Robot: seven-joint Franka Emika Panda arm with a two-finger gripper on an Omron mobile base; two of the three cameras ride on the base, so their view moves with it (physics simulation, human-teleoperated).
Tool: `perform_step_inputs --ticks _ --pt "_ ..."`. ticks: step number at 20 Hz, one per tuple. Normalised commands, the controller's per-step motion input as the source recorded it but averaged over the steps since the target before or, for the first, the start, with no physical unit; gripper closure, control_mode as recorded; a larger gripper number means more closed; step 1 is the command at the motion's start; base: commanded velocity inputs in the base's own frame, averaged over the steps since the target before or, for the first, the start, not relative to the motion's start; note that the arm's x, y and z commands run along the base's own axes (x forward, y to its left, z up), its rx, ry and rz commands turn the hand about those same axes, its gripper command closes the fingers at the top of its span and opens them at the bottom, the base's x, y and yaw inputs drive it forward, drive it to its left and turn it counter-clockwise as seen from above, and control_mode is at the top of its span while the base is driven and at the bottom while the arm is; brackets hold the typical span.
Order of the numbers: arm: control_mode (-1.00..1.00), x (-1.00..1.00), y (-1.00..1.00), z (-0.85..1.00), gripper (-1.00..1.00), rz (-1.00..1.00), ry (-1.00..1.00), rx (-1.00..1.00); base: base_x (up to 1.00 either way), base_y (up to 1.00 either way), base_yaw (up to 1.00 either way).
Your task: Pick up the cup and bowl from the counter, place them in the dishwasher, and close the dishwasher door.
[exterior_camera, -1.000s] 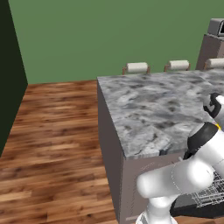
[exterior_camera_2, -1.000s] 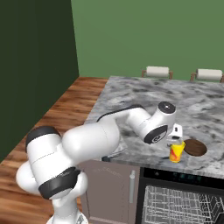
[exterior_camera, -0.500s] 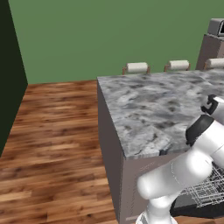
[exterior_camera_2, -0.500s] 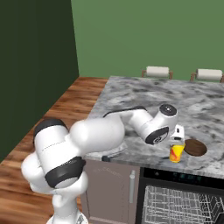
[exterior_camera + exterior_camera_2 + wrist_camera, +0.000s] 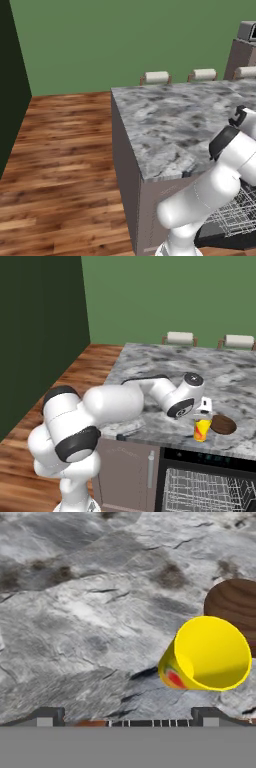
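The yellow cup (image 5: 202, 429) stands upright near the front edge of the marbled counter (image 5: 150, 363), with the dark brown bowl (image 5: 223, 424) just to its right. My gripper (image 5: 202, 415) hangs right above the cup, open and empty. In the hand view the cup (image 5: 210, 654) sits right of centre with the bowl (image 5: 237, 604) behind it, and my gripper (image 5: 129, 717) is spread wide, its fingertips (image 5: 48, 714) low in the frame. Below the counter the dishwasher (image 5: 210, 456) stands open, its wire rack (image 5: 200, 488) showing. The rack (image 5: 235, 215) is pulled out over the lowered dishwasher door (image 5: 212, 234).
Three white-seated stools (image 5: 180, 337) (image 5: 239, 341) stand behind the counter. A grey cabinet front with a bar handle (image 5: 150, 468) is left of the dishwasher. Wooden floor (image 5: 65, 165) spreads to the left, up to a dark wall (image 5: 35, 331).
The arm's shoulder and lower links have swung round, while the hand has stayed over the cup. The jaws have stayed open.
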Motion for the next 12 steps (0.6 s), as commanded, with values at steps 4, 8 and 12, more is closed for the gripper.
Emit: perform_step_inputs --ticks 4,8,12 --pt "-1.0 0.09 -0.16 -0.07 -1.0 0.0 0.0 0.0 0.0 0.0 0.0" --pt "-1.0 0.08 -0.17 -0.16 -1.0 0.0 0.0 -0.01 0.0 0.0 0.0" --pt "-1.0 0.13 -0.17 -0.17 -1.0 0.0 0.0 0.0 0.0 0.0 0.0"
